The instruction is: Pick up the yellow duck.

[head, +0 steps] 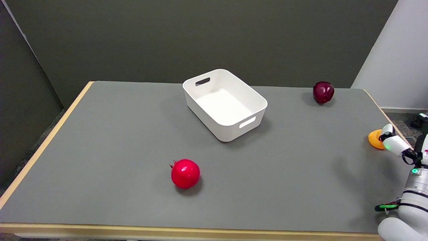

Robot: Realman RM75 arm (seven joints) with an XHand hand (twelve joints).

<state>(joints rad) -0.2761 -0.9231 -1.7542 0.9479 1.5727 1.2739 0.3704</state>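
While the yellow duck lay at the table's right edge, mostly hidden behind the right hand, no lift had been made. Whether the hand was spread or closed could not be told; contact seemed close. Grasping and raising were judged to remain. No readable writing was seen.

The right arm is built of glossy white rounded shells, joined by a silver-grey metal ring banded in black. A small green light glows on that ring (at about 12 o'clock on it), and a second green glow shows on the white-shelled right hand. Black cables loop at the wrist. A black-and-green clip juts out at 9 o'clock from the lower shell.
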